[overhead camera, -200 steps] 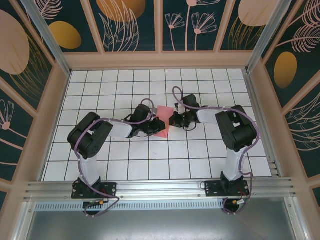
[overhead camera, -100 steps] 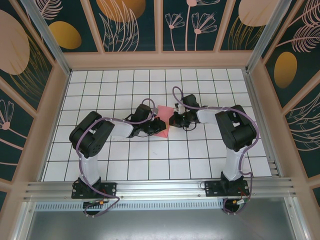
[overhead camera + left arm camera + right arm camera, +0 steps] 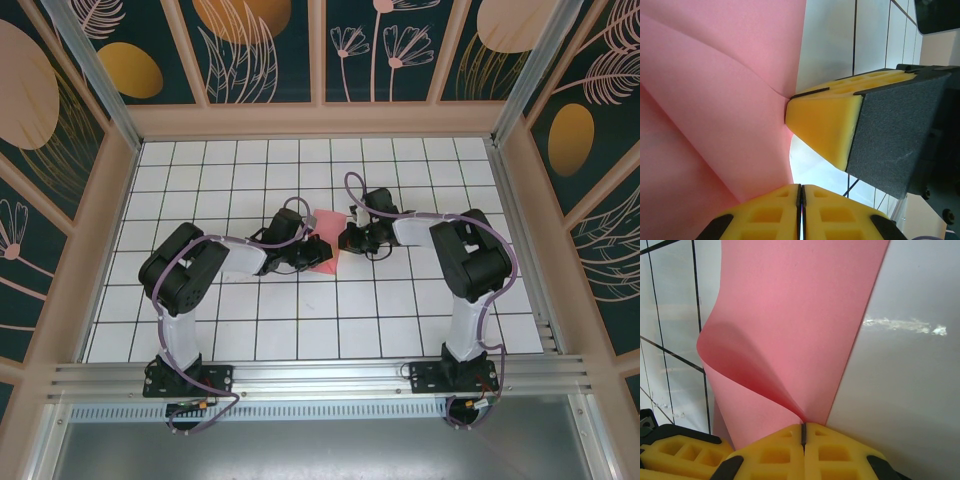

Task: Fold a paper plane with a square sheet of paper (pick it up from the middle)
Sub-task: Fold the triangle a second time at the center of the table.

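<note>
The square sheet of paper (image 3: 325,250) is pink and curled, lifted between my two grippers at mid-board. My left gripper (image 3: 308,255) is at its left side, and in the left wrist view its yellow fingertips (image 3: 800,186) are pressed together where the paper's (image 3: 715,100) lower edge runs in. My right gripper (image 3: 345,238) is at the paper's right side. In the right wrist view it is shut (image 3: 803,425) on a pinched fold of the sheet (image 3: 790,315), which bulges up and leftward. The right gripper's fingers (image 3: 825,125) appear in the left wrist view, nipping the paper.
The white gridded board (image 3: 400,300) lies under both arms, with wooden walls (image 3: 320,120) on three sides. The two grippers are very close, almost finger to finger. The left gripper's fingers (image 3: 680,450) appear at the lower left of the right wrist view.
The left gripper has stayed in place at the paper, which looks a little more bunched. The right arm has hardly moved.
</note>
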Robot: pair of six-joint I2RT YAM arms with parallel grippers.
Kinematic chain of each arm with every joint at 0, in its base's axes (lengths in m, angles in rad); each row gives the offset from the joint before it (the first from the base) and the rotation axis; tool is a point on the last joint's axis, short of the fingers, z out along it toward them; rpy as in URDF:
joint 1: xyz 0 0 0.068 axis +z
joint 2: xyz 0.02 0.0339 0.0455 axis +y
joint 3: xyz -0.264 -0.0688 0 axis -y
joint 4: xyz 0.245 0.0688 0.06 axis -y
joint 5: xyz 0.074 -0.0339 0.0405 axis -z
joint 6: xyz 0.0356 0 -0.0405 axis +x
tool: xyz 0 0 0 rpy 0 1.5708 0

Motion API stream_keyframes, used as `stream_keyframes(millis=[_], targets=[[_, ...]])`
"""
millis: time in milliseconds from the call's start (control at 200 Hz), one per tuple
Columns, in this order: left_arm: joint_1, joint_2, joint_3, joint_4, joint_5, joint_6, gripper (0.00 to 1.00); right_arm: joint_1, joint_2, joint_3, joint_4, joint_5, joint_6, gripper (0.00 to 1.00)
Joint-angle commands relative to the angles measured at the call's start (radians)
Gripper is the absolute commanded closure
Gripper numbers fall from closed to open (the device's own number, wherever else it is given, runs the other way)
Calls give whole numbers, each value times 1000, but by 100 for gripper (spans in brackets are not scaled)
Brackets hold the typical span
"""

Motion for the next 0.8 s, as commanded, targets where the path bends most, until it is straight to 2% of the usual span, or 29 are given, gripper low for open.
stream_keyframes(millis=[0, 250, 601, 796], targets=[[-6, 24, 22, -11, 17, 25, 88, -2, 29, 25, -21, 21, -26, 95], [-10, 39, 33, -25, 16, 26, 88, -2, 34, 25, -23, 14, -23, 95], [-14, 40, 41, -58, -25, 26, 89, -1, 36, 21, -26, 2, -24, 81], [-14, 29, 36, -77, -56, 16, 90, -4, 34, 22, -23, 2, -22, 80]])
